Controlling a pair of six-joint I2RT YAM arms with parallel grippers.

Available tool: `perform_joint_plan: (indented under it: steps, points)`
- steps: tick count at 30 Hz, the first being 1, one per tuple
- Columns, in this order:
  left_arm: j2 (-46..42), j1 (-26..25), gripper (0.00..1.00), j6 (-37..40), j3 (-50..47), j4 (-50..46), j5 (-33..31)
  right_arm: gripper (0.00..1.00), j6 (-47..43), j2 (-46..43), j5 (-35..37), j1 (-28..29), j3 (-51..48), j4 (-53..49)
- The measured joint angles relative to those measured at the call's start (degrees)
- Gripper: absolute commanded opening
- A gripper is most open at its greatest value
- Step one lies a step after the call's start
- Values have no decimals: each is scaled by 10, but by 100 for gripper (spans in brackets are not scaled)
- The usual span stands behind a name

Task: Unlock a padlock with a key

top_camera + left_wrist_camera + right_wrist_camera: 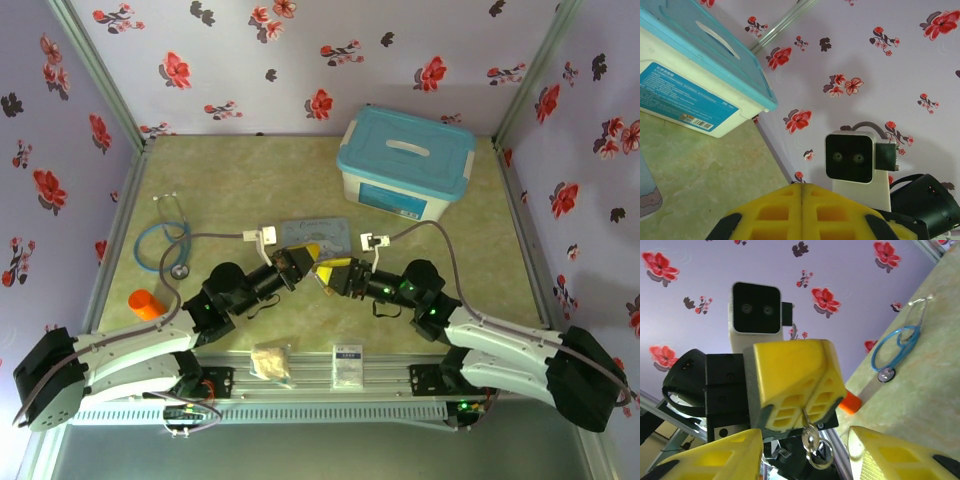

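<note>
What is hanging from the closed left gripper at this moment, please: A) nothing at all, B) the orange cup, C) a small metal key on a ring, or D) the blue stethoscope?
C: in the right wrist view, the key dangles from between the shut yellow fingers of the left gripper.

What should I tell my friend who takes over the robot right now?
Left gripper: shut on the key, which sticks out of its fingertips with a ring hanging from it.
Right gripper: open, holding nothing, facing the left one close up.
Done: the key is picked up and held in the air.
Left to do: fit the key into the padlock and turn it until the lock opens.
</note>
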Motion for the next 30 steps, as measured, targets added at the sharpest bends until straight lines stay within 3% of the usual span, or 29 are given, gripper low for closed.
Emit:
perform_joint_plan:
  steps: [4, 8, 14, 22, 30]
  points:
    - [2, 0, 0, -5, 0, 9, 0, 43, 3, 2, -8, 0, 0, 19]
    - [7, 0, 0, -10, 0, 16, 0, 48, 4, 8, -8, 0, 0, 30]
    - [20, 0, 0, -26, 0, 44, 2, 46, -7, 17, -4, 9, 2, 26]
    - [31, 0, 0, -45, 0, 76, 5, 24, -2, 43, -5, 17, 7, 54]
    - [31, 0, 0, -52, -2, 91, 5, 17, -2, 42, -3, 17, 6, 73]
